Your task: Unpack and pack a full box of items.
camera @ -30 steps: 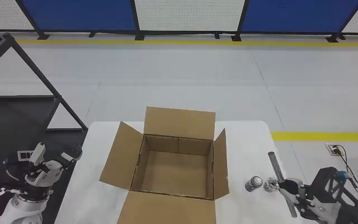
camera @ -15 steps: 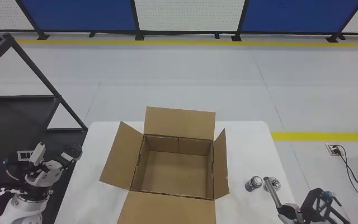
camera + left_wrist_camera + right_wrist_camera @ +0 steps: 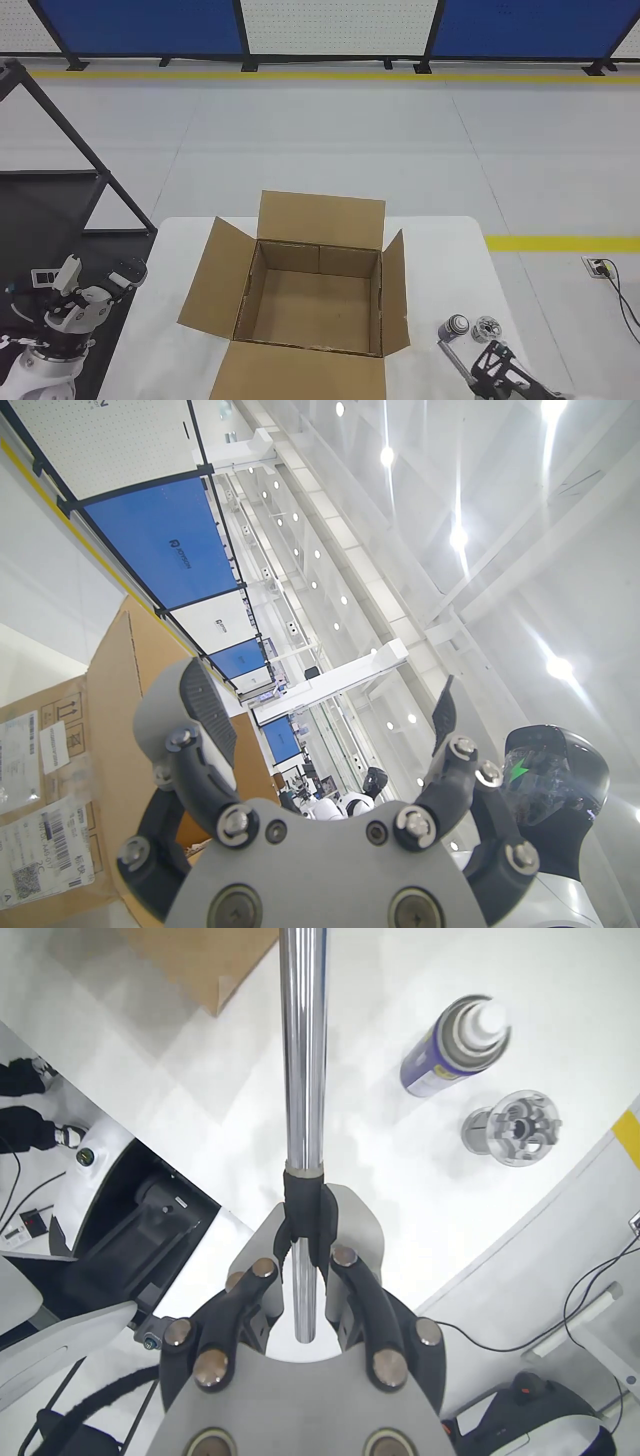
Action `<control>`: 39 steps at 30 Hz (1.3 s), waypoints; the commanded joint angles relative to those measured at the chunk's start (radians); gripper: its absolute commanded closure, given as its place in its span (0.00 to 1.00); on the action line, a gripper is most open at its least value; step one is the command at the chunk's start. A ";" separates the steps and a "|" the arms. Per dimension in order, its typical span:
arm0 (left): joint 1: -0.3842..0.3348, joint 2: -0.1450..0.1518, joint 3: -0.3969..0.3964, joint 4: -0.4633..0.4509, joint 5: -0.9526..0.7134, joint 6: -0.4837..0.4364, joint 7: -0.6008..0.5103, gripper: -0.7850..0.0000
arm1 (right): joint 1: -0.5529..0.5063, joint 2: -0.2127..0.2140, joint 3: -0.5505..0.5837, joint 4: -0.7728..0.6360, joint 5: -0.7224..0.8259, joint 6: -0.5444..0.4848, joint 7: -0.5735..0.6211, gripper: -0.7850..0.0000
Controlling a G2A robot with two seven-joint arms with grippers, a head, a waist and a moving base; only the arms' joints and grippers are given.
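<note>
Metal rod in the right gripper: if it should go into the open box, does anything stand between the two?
The metal rod, held by the right gripper, has only the raised side flap of the box before it. The spray can and the spool stand beside the rod, not in its way.

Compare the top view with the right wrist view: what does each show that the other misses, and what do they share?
Top view: the cardboard box whole, flaps open, nothing inside. Right wrist view: the right gripper shut on the metal rod near its middle. Shared: spray can and spool sitting apart on the white table.
</note>
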 commanded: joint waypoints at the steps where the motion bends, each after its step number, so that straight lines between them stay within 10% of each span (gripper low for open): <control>1: 0.000 0.000 0.000 0.000 0.000 0.000 0.000 0.00 | 0.027 0.010 -0.062 0.018 -0.060 0.002 0.002 1.00; 18: 0.000 0.000 0.000 0.000 0.000 0.000 0.000 0.00 | 0.229 0.030 -0.398 0.123 -0.391 0.076 0.076 1.00; 39: 0.000 0.000 0.000 0.000 0.000 0.000 0.000 0.00 | 0.472 0.012 -0.573 0.426 -0.331 0.114 0.107 1.00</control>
